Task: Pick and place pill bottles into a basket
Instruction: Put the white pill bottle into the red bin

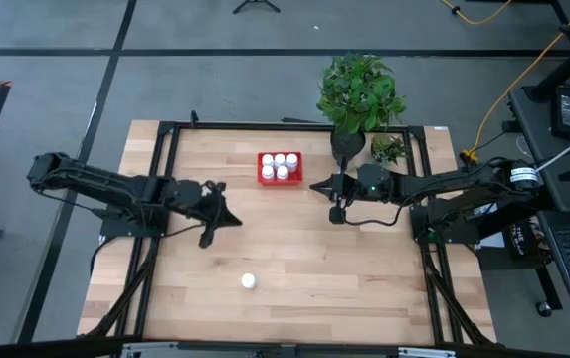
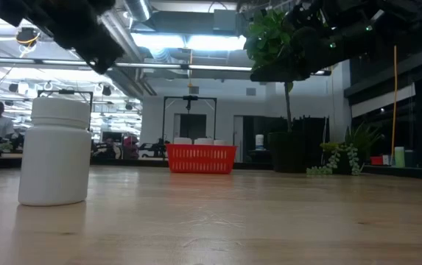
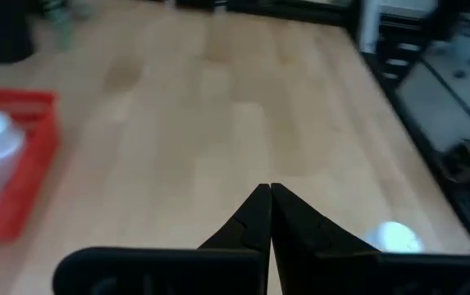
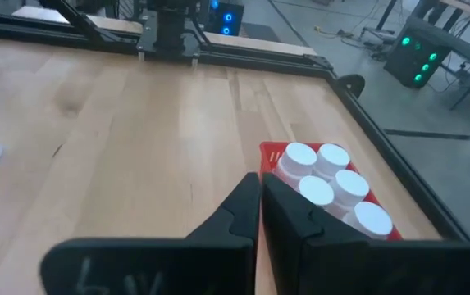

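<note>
Bottle (image 1: 249, 281), white and capped, stands alone at 6 o'clock from my red basket (image 1: 280, 180) of five; both end effectors (image 1: 228, 221) (image 1: 316, 186) closed, empty.

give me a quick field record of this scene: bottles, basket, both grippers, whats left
basket: red basket at the table's far middle, near the plant pot
bottles in basket: five white pill bottles, upright
bottle outside: one loose bottle standing on the table's near side
left gripper: shut, empty, between basket and loose bottle
right gripper: shut, empty, just right of the basket
left to do: one bottle
</note>
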Motion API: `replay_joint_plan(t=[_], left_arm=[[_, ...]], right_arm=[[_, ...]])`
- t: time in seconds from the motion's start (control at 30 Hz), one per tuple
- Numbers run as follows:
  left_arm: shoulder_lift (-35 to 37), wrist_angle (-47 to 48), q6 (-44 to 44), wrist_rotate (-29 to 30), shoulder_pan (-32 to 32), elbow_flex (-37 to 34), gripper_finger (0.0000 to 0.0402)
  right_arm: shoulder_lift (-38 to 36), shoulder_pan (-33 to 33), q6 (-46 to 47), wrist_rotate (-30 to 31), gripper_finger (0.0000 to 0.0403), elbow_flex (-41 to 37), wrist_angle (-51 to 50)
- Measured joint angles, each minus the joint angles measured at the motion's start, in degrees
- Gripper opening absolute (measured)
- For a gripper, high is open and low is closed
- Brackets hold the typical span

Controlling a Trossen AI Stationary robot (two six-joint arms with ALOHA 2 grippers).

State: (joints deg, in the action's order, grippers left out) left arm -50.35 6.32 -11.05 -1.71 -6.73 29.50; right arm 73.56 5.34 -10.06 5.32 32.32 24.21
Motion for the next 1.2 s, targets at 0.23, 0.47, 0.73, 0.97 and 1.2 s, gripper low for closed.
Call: replay_joint_plan(t=[0.23, 0.47, 0.73, 0.97, 1.2], left_arm=[[-0.07, -0.64, 4.65, -0.74, -5.65, 0.00, 0.0003], [-0.22, -0.11, 1.39, -0.51, -7.09, 0.00, 0.0013], [-0.22, 6.94, -3.00, -0.49, -13.33, 0.00, 0.0054], [-0.22, 7.42, -1.17, 5.27, -19.42, 0.00, 0.0070], [-0.24, 7.22, -1.68, 10.75, -19.77, 0.00, 0.0138]], right_arm=[[0.00, 0.00, 0.98, 0.02, 0.0020, 0.02, -0.05], [0.00, 0.00, 0.54, 0.22, 0.0020, 0.02, -0.07], [0.00, 0.00, 0.91, 0.26, 0.0020, 0.02, -0.09], [0.00, 0.00, 1.11, 0.26, 0.0020, 0.01, -0.07], [0.00, 0.00, 1.24, 0.26, 0.0020, 0.02, -0.07]])
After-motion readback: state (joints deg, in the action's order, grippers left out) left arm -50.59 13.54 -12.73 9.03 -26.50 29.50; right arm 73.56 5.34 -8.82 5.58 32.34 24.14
